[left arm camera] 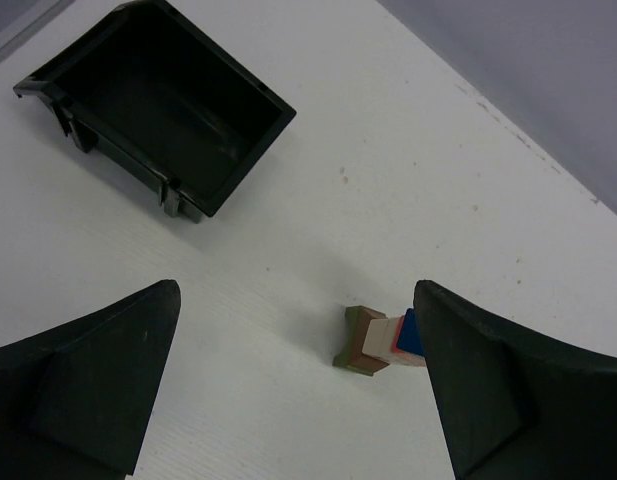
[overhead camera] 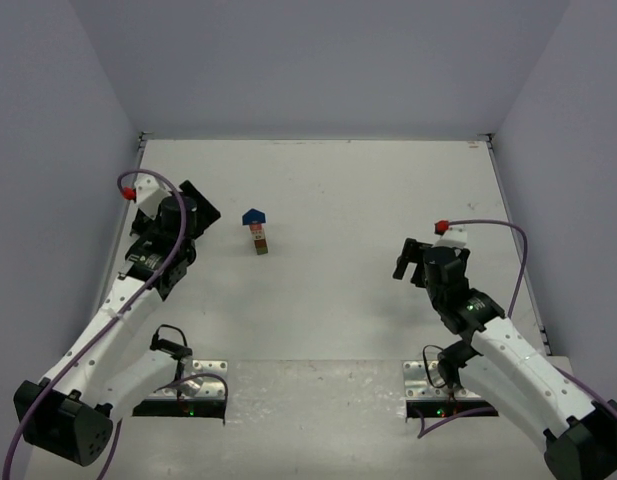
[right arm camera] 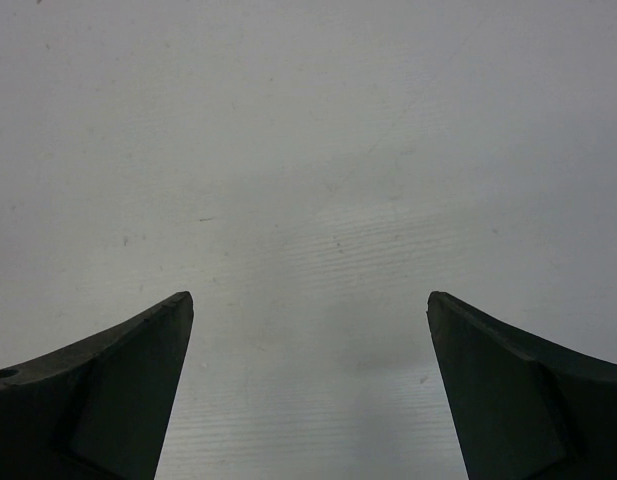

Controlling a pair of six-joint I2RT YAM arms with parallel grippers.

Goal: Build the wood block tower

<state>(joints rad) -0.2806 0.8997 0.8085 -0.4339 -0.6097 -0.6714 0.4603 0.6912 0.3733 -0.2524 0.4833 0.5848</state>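
The wood block tower (overhead camera: 257, 234) stands upright left of the table's middle: an olive-green block at the bottom, tan and red blocks above it, and a blue wedge (overhead camera: 253, 216) on top. In the left wrist view the tower (left arm camera: 378, 340) shows from above, just inside the right finger (left arm camera: 488, 390) and partly hidden by it. My left gripper (overhead camera: 186, 216) (left arm camera: 296, 290) hangs open to the tower's left, holding nothing. My right gripper (overhead camera: 413, 260) (right arm camera: 310, 298) is open over bare table far to the right.
A black square tray (left arm camera: 158, 100) with nothing in it lies ahead of the left gripper, near the table's left edge; in the top view the tray (overhead camera: 210, 208) is partly covered by that gripper. Grey walls close the table on three sides.
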